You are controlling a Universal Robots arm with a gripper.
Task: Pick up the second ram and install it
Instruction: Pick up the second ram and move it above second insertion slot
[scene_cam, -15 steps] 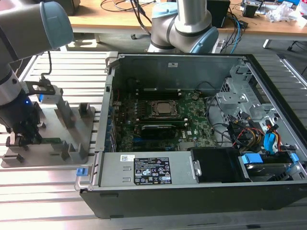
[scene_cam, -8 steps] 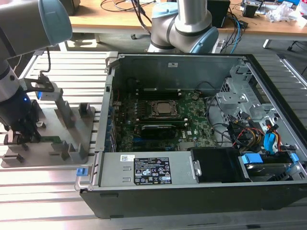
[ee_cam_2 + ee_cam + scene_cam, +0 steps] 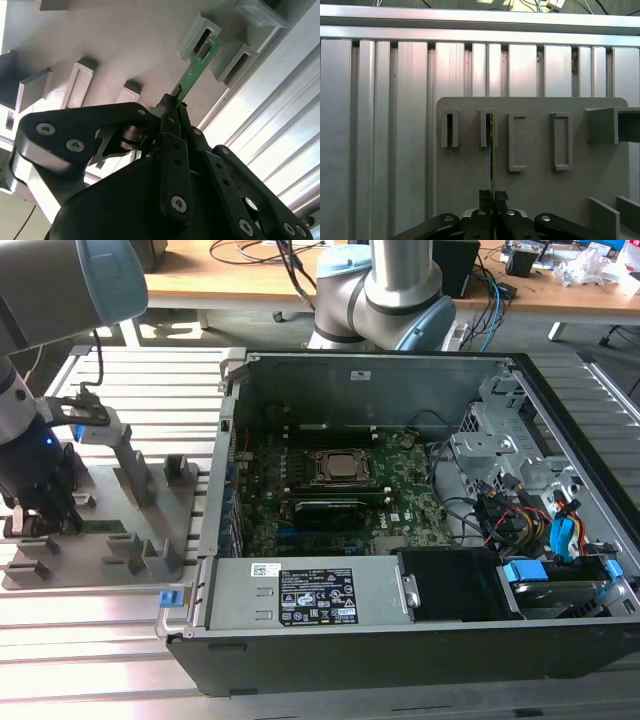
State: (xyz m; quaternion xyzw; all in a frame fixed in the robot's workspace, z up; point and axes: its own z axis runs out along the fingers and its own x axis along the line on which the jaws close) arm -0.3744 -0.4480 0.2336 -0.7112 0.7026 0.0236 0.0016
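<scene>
The second ram (image 3: 197, 67) is a thin green stick held on edge just above the grey holder tray (image 3: 125, 40), its far end clear of a slotted post. My gripper (image 3: 174, 107) is shut on the middle of the stick. In the first wrist view the ram (image 3: 492, 150) appears edge-on, running from over a slot down to the gripper (image 3: 493, 196). At the exterior view's left, the gripper (image 3: 55, 523) is low over the tray (image 3: 150, 515), with the ram (image 3: 105, 526) held just above it.
To the tray's right stands an open computer case (image 3: 380, 600), holding the motherboard (image 3: 330, 515), processor socket (image 3: 340, 468), cables and drive bays (image 3: 540, 510). Several upright grey posts (image 3: 130, 455) rise from the tray. Ribbed aluminium table (image 3: 380, 125) surrounds it.
</scene>
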